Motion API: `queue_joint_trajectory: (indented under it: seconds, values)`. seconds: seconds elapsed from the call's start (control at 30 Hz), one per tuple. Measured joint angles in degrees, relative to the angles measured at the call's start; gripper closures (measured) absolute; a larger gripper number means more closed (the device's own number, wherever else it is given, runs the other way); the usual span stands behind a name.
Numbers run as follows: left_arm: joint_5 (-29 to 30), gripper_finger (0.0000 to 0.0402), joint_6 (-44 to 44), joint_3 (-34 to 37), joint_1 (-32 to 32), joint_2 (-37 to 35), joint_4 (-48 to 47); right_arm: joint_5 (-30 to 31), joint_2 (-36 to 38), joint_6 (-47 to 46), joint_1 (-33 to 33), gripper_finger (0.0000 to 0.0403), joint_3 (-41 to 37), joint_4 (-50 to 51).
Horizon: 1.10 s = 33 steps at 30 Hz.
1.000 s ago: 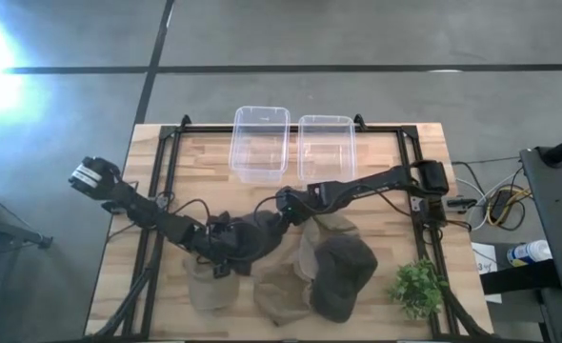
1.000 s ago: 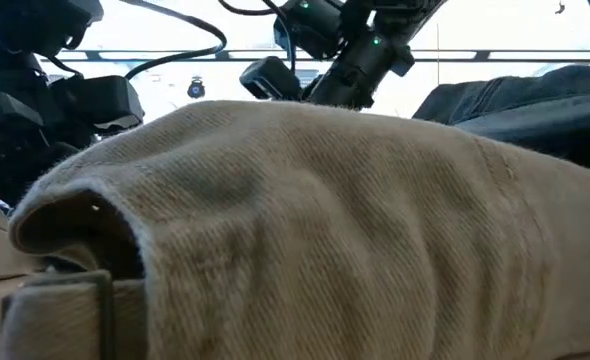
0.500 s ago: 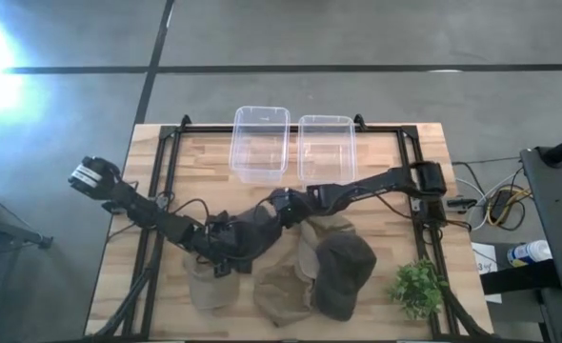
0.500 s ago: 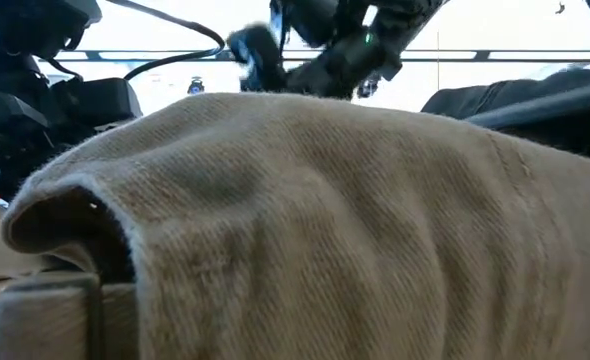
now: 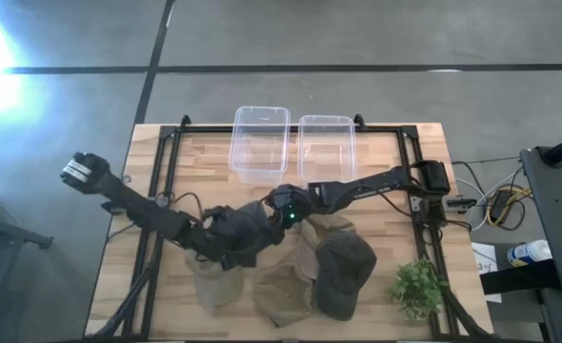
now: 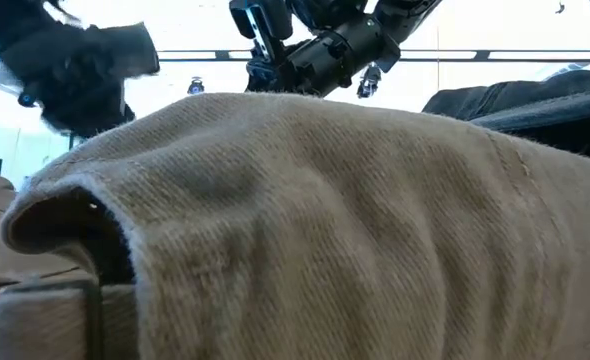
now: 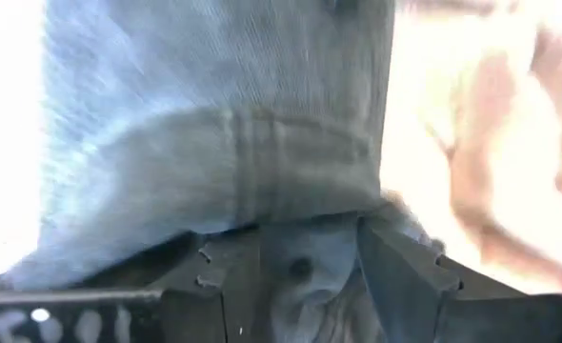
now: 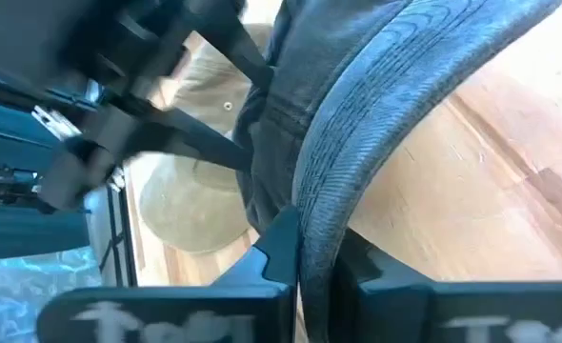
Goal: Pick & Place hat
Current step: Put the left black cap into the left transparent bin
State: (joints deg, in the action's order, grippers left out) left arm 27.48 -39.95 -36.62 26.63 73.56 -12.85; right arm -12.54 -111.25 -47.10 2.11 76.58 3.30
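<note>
Hat: we take the dark grey hat [image 5: 248,229] as the one in hand; it sits just left of the table's middle, lifted between both grippers.
Right gripper: the right gripper [image 8: 317,257] is clenched on the dark grey hat's stitched brim edge [image 8: 376,124], which runs straight up between its two fingers.
Left gripper: the left gripper [image 7: 305,272] grasps the same hat; grey cloth fills the gap between its fingers and bulges beyond them.
Why held so: we judge that both grip it for a handover: the left gripper passes the hat to the right one, so that the right one alone can carry it to a bin.
Hat to grippers: in the high view the hat lies at about 8 o'clock of the right gripper and at 3 o'clock of the left one, touching both.
Around: a tan hat [image 5: 283,291] and a dark cap [image 5: 341,276] lie at 5 o'clock of the held hat, and another tan hat [image 5: 219,286] lies at 7 o'clock.
Farther out: two clear bins [image 5: 260,143] stand at 12 o'clock by the table's far edge, apparently the place to drop it; a small plant [image 5: 416,286] sits at 4 o'clock.
</note>
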Motion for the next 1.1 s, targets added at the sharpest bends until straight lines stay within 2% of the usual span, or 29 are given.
queue_joint_trajectory:
  seconds: [0.17,0.3,0.4,0.53,0.6,0.7,0.87,1.0,1.1]
  values:
    - [0.99,0.0229,-3.08,-5.47,0.0,-8.01,-8.39,0.33,5.89,0.93,-0.02,0.0389,-0.02,2.81]
    - [2.31,0.0229,-2.67,-10.06,0.15,-14.07,-8.36,4.04,13.38,3.1,-0.09,0.039,-0.02,5.42]
    - [5.85,0.0229,-0.85,-13.56,0.84,-17.37,-8.24,13.69,20.11,5.13,-0.34,0.039,-0.02,7.86]
    - [13.61,0.0229,4.64,-17.14,2.0,-20.19,-8.13,32.83,26.76,6.39,-2.03,0.039,0.04,8.19]
    - [15.89,0.0229,7.23,-17.7,2.12,-20.82,-8.93,35.73,27.97,6.3,-4.83,0.039,0.11,7.9]
    - [16.4,0.0229,6.73,-17.71,2.12,-21.22,-13.95,32.71,26.86,4.1,-10.72,0.039,0.24,8.11]
    - [11.91,0.0229,-6.33,-17.5,2.12,-20.75,-30.09,22.74,19.47,3.64,-19.47,0.039,3.19,9.18]
    - [9.11,0.0229,-16.83,-16.34,2.4,-19.79,-39.85,15.75,11.19,3.61,-22.67,0.039,9.43,12.41]
    - [9.07,0.0229,-19.26,-14.82,2.47,-19.31,-40.41,12.72,4.72,3.97,-23.02,0.039,15.7,16.72]
